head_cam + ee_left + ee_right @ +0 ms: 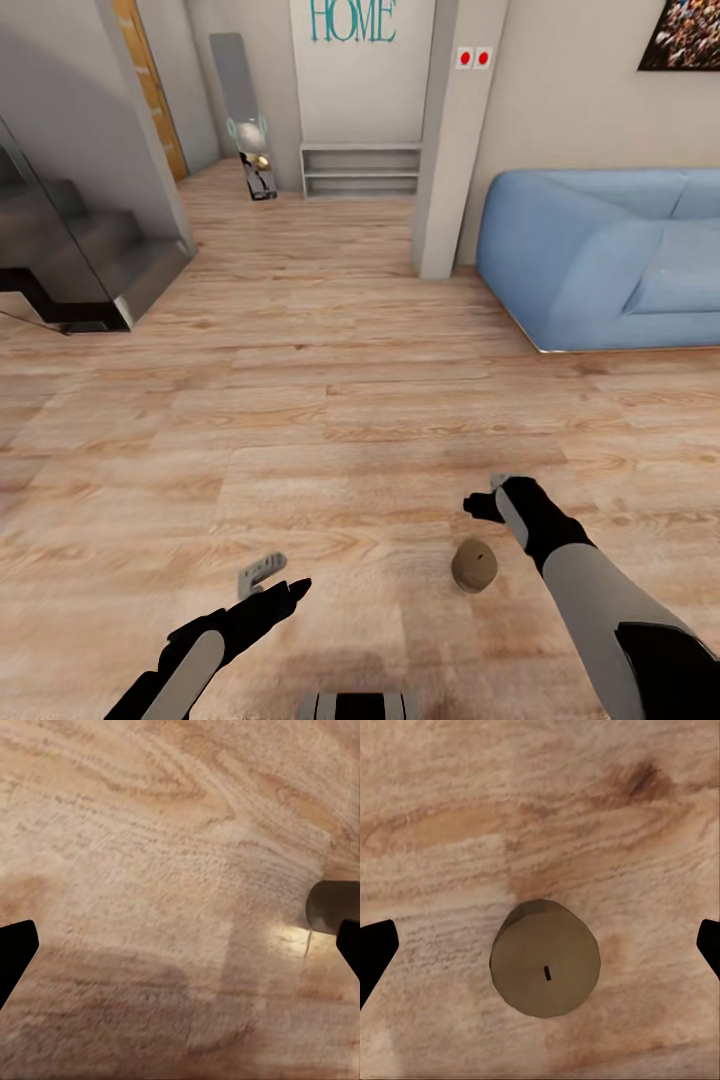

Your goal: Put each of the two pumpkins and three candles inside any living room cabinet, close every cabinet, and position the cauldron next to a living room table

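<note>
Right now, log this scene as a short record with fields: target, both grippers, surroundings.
target: candle, upright on the wood floor, wick up
right gripper: open, above the candle, which sits centred between its fingers, not touching
left gripper: open, empty, over bare floor; candle at the edge of its wrist view
surroundings: blue sofa ahead right, grey shelf at far wall, stairs on the left
</note>
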